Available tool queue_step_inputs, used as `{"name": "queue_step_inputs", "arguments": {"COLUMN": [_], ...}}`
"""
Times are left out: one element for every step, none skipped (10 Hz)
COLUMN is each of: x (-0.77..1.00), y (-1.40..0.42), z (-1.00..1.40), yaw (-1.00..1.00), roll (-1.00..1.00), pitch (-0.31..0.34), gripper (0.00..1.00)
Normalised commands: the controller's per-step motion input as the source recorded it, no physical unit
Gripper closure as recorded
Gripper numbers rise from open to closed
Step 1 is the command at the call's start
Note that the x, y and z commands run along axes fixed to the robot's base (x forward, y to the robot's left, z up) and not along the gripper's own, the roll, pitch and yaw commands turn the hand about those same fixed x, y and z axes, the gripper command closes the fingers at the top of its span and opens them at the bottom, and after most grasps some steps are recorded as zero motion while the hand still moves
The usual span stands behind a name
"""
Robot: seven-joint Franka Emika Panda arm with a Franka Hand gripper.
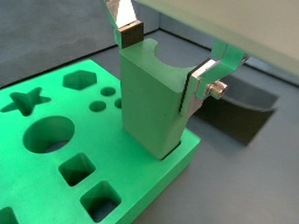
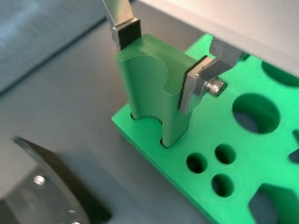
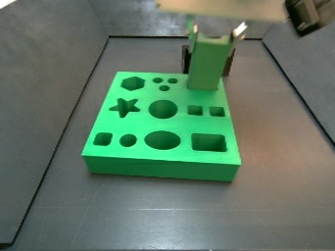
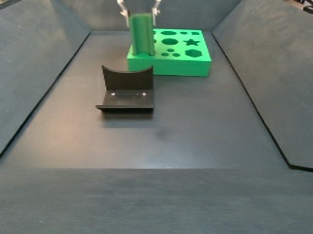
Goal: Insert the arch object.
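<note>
The arch object (image 1: 152, 105) is a tall green block with a semicircular notch in its top end. It stands upright with its lower end in a slot at a corner of the green board (image 1: 30, 171). It shows the same way in both wrist views (image 2: 152, 96) and both side views (image 3: 205, 64) (image 4: 142, 46). My gripper (image 1: 166, 59) reaches down over its top, one silver finger on each outer side of the notch, pads against the block. The gripper also shows in the wrist view (image 2: 163, 59) and in both side views (image 3: 210, 34) (image 4: 142, 11).
The green board (image 3: 164, 162) (image 4: 184, 69) (image 2: 263, 162) has star, hexagon, round and square holes. The dark fixture (image 4: 124, 90) stands on the grey floor close beside the board's arch corner (image 1: 239, 118) (image 2: 47, 188). Dark walls ring the floor.
</note>
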Motion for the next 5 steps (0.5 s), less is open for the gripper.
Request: {"name": "queue_step_inputs", "arguments": {"x": [0.0,0.07,0.1,0.07,0.0], "y": [0.0,0.0,0.0,0.08,0.0], "z": [-0.8,-1.0,-0.79,-0.02,0.0], "yaw": [-0.03,-0.05,-0.08,0.0,0.0], "roll": [-0.08,-0.02,-0.14,-0.1,0.0], "pitch": [0.083,0.07,0.044,0.04,0.0], "gripper": [1.0,1.0,1.0,1.0,1.0]}}
